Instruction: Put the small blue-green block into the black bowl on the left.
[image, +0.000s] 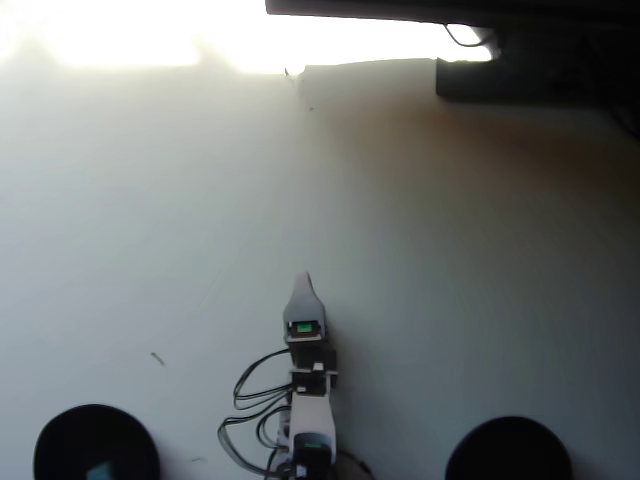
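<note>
Pointing up the overhead view, the gripper shows as a single pale tapered tip at the lower middle of the white table, with nothing between its jaws that can be seen; only one tip is visible, so I cannot tell whether the jaws are spread or pressed together. Behind the tip sits a small green-lit part on the arm's body, and black cables loop off to the view's left of the arm.

Two round black bowls are in view, both cut by the bottom edge. One black bowl sits at the lower left of the view; the second bowl sits at the lower right. The arm stands between them, well apart from each.

One small blue-green block shows, as a dim teal patch lying inside the lower-left bowl near the frame's bottom edge. It lies well to the view's left of the gripper and lower in the picture, not touching it.
</note>
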